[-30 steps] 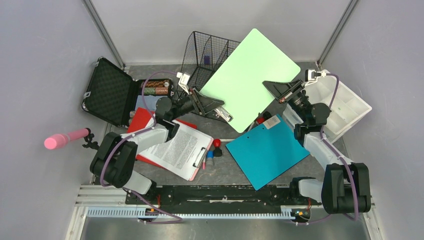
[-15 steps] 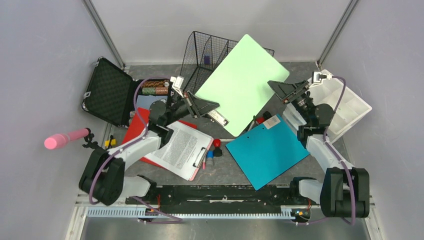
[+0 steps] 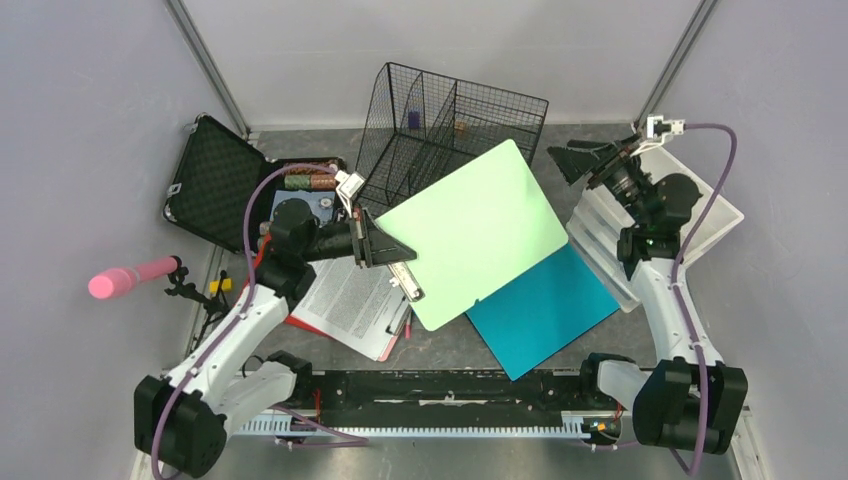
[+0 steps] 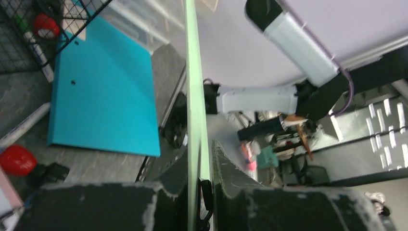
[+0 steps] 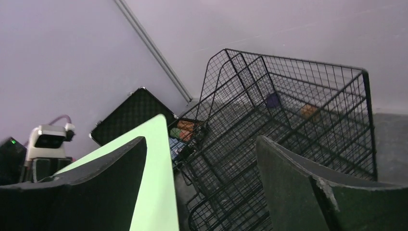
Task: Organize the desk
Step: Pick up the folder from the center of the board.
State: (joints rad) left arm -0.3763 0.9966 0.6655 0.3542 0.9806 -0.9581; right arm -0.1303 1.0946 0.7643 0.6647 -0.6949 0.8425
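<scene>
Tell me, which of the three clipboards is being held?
The pale green clipboard: the left gripper pinches its clip end. The teal clipboard and the clipboard with printed paper lie flat on the desk, ungripped.

Three boards: a pale green board [image 3: 470, 235], a teal board [image 3: 545, 315], a clipboard with printed paper [image 3: 350, 298]. One wire basket [image 3: 450, 120] at the worktop's [image 3: 440, 345] far edge, one open black case [image 3: 215, 180] at its far left corner, one white tray [image 3: 598, 238] at its right edge.

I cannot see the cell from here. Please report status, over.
Left claw shut on green board. Right claw open, empty. Board hangs over teal folder on desk. Wire basket close behind.
</scene>
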